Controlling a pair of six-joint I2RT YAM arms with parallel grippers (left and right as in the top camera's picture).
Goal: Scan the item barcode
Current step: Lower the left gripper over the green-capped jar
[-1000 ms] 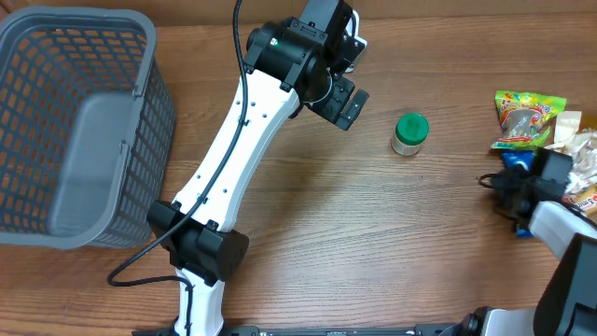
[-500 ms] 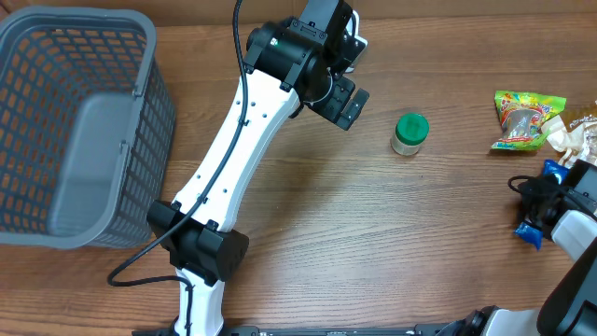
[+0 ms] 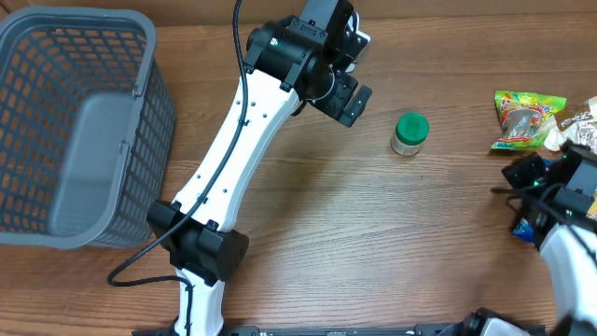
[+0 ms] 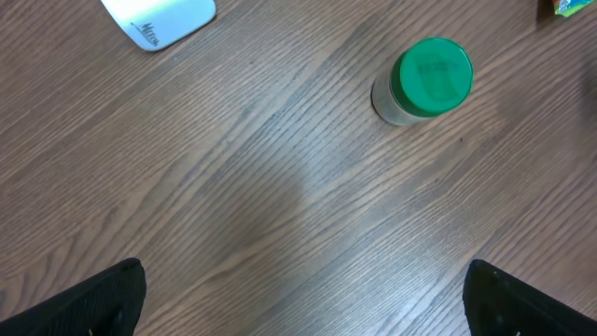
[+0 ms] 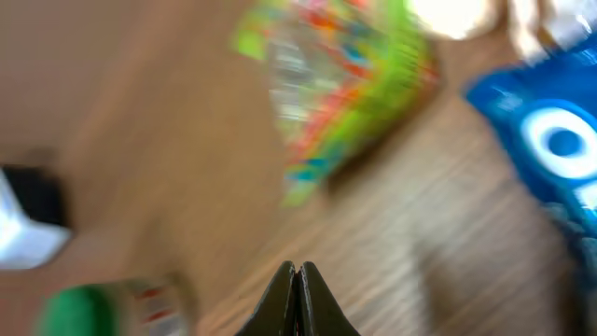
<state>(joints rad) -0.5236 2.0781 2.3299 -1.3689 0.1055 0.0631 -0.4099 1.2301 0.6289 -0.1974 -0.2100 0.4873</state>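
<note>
Green-lidded jar (image 3: 409, 133) stands right of centre overhead, open table (image 3: 373, 243) on every side. My left gripper (image 4: 308, 303) gapes wide; right gripper (image 5: 297, 297) is pinched closed, holding nothing. Only the right wrist view, though blurred, shows the blue packet (image 5: 560, 159) face-on.

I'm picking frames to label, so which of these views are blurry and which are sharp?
Right wrist view: heavily smeared, the green candy bag and blue packet have no readable print, though the shut right gripper is crisp. Left wrist view: sharp, table grain and the green-lidded jar clear. Overhead view: sharp, evenly lit.
</note>
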